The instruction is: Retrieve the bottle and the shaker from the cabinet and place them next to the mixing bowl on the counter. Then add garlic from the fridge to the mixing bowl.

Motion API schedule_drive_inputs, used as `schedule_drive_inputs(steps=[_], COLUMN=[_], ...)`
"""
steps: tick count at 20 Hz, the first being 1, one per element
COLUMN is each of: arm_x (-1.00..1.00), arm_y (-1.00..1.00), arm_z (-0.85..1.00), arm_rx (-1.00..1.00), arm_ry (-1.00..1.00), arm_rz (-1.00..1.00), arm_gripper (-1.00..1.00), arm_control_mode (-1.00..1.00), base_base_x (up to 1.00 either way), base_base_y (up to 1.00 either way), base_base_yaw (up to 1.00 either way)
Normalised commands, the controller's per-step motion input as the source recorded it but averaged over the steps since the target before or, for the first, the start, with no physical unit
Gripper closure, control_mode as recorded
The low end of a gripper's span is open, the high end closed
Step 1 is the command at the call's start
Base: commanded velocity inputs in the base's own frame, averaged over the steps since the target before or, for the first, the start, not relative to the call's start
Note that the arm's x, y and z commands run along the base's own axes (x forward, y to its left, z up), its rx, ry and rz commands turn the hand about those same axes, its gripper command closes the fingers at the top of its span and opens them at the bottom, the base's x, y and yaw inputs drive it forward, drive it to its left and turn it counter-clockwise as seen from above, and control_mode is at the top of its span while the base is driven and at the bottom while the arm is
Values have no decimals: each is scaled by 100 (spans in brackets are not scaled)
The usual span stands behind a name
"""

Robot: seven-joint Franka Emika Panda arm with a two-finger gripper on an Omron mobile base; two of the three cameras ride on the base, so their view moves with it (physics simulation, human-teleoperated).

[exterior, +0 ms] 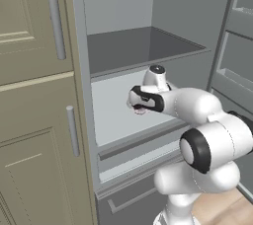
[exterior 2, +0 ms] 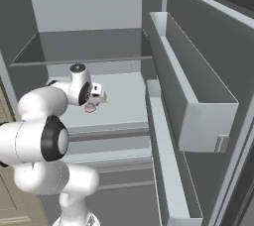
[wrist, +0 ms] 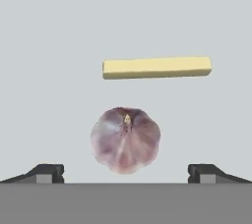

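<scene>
Jaws spread wide, gripper (wrist: 126, 174) poised over the garlic (wrist: 126, 139) at lower centre of the hand view, on the fridge shelf (exterior: 118, 115); yellow stick (wrist: 156, 67) just above it; garlic-fetch step, judged; next: descend, close on bulb, avoid stick.

purple-streaked pale garlic (wrist: 126, 140), yellow butter stick (wrist: 156, 67), light grey fridge shelf (wrist: 49, 46), dark tool (wrist: 126, 171) tips.

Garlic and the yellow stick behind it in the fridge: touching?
Apart. The hand view shows a plain strip of bare shelf between the garlic and the yellow stick.
</scene>
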Motion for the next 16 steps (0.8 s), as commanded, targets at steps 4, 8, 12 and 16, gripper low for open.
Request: schedule_drive_inputs(steps=[4,8,12,16], arm_x=[1,17,27,20], arm_y=[11,3,0,0], arm_z=[-29,-10,0,0], arm_rx=[0,0,0,0], arm_ry=[0,0,0,0], arm_rz=[0,0,0,0], arm_gripper=[-100,-100,-100,-100], arm_control_mode=[-100,-100,-100,-100], base_base_x=[0,0,0,0], base_base_y=[0,0,0,0], base_base_yaw=[0,0,0,0])
